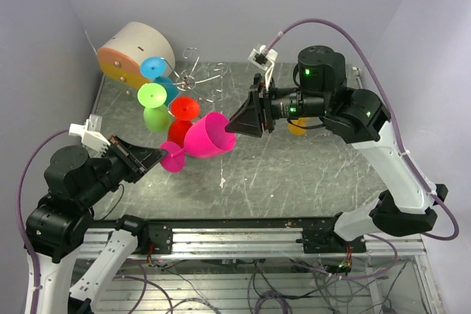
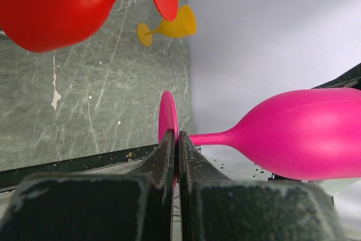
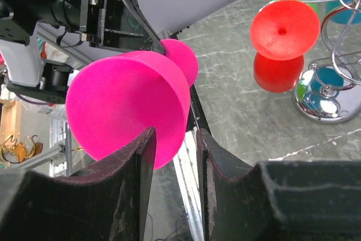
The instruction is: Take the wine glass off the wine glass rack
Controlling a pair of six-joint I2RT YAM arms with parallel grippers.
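Stem and foot of the pink wine glass [image 1: 206, 137] are easy to follow from the top camera. The foot shows at the tip of the left end effector [image 1: 160, 156], and the mouth of the bowl is covered only at its edge by the right end effector [image 1: 239, 124]. The glass lies on its side in the air above the surface [image 1: 294, 174]. It is clear of the wine glass rack [image 1: 193, 79], which stands further back on the left.

The left wrist camera shows the foot up close. The left end effector's fingers [image 2: 166, 150] are pressed together on the thin pink foot, seen edge-on. The bowl runs off the right edge of that frame.

The right wrist camera shows the right end effector spread, with its fingers [image 3: 144, 156] straddling the lower rim of the bowl. Whether either finger touches the rim cannot be made out.

A yellow glass [image 1: 296, 129] is almost wholly hidden behind the right arm from above. The left wrist view shows it lying on its side on the surface.

The rack's round mirror base shows plainly only from the right wrist. From above it is buried under a red glass [image 1: 182, 119], a green glass [image 1: 153, 104] and a blue glass [image 1: 156, 69], which hang foot uppermost from the wire arms. A beige-and-orange cylinder [image 1: 136, 53] sits in the back left corner and appears only in the top view.
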